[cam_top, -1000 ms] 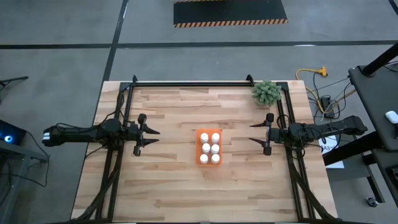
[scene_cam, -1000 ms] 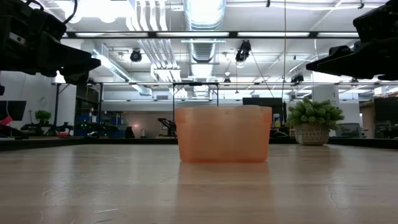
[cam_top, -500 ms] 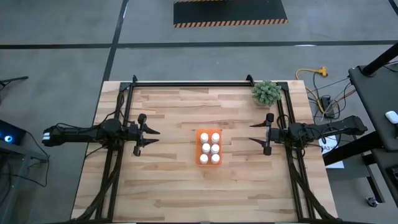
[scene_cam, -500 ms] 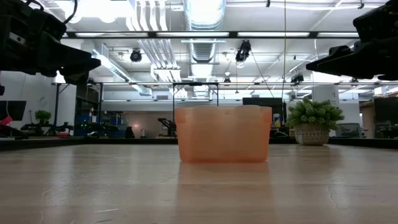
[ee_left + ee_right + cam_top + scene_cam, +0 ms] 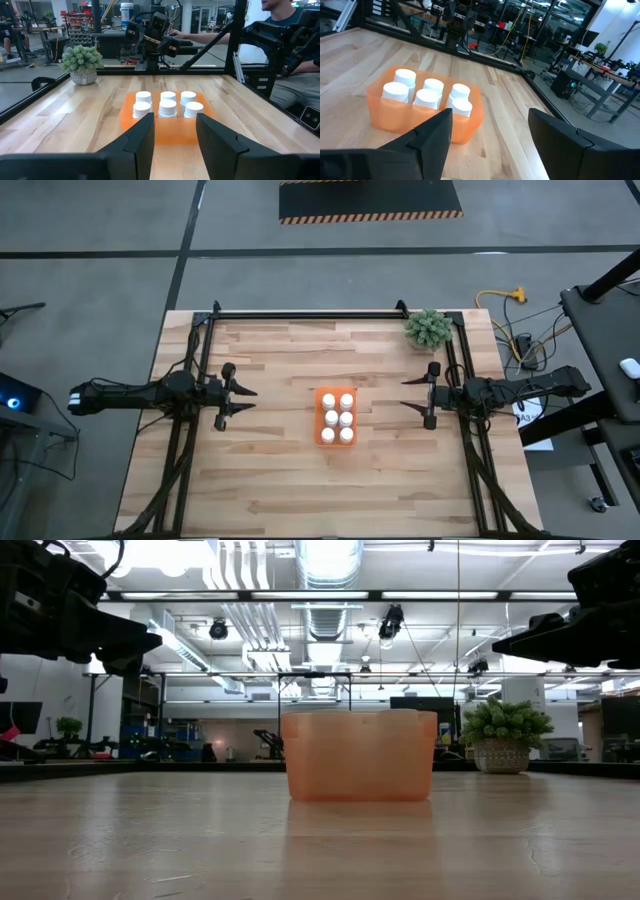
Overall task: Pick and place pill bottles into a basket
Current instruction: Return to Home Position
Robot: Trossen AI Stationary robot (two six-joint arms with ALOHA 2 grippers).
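The orange basket (image 5: 337, 417) stands near the middle of the wooden table, with several white-capped pill bottles (image 5: 337, 418) upright inside it in two rows. The left wrist view shows the bottles (image 5: 168, 106) over the basket's rim (image 5: 170, 134), and so does the right wrist view (image 5: 427, 95). My left gripper (image 5: 250, 399) hovers level to the basket's left, its fingers a little apart with nothing between them. My right gripper (image 5: 404, 392) hovers level to the basket's right, open wider and holding nothing. Both point at the basket from a distance.
A small potted green plant (image 5: 428, 328) stands at the table's far right corner. A black frame rail (image 5: 310, 313) runs along the far edge. In the left wrist view a person (image 5: 280, 20) sits beyond the table's right side. Bare wood lies around the basket.
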